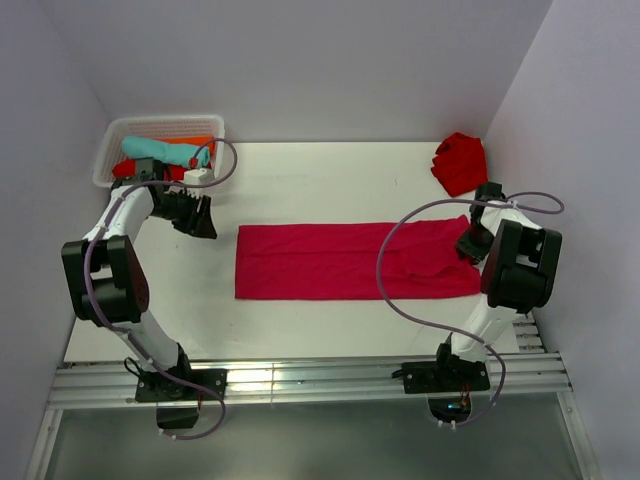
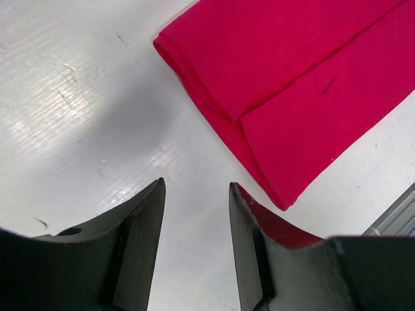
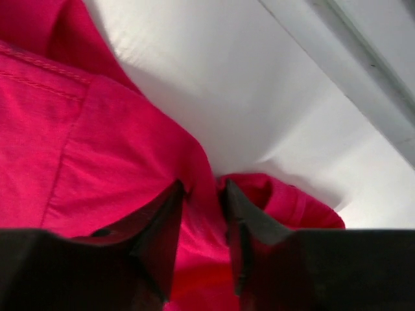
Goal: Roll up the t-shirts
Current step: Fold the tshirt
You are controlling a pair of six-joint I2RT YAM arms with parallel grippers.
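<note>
Crimson cloth lies across the middle of the counter (image 1: 300, 190): the crimson t-shirt (image 1: 340, 262) is folded into a long flat strip running left to right, with no turn of a roll in it yet. Its left end is square and layered, one folded edge lapping another. Its right end is rumpled, with a sleeve seam and a loose lobe of fabric heaped up.

The right gripper (image 3: 201, 186) is down at that rumpled end. Its jaws stand partly apart with a ridge of the shirt rising between them, but I cannot tell whether they squeeze it or only straddle it. The left gripper (image 2: 196, 186) hangs over bare counter just beside the strip's left end, jaws spread and empty, touching no cloth.

Further out, a scarlet t-shirt (image 1: 460, 162) sits bunched at the back right corner. At the back left, a white basket (image 1: 170, 121) holds a teal t-shirt (image 1: 160, 149) among other red and orange cloth.

The main risk, as I judge it, is a crooked or slack roll. If only one spot on the wide end is caught, the far corner may lag and the strip may wind into a cone. The counter looks slick and nothing pins the left end, so the whole strip could slide instead of turning over. The folded layers may shear apart and spill open. A purple cable (image 1: 385, 270) from the right arm loops over the cloth and might drag or snag it.
</note>
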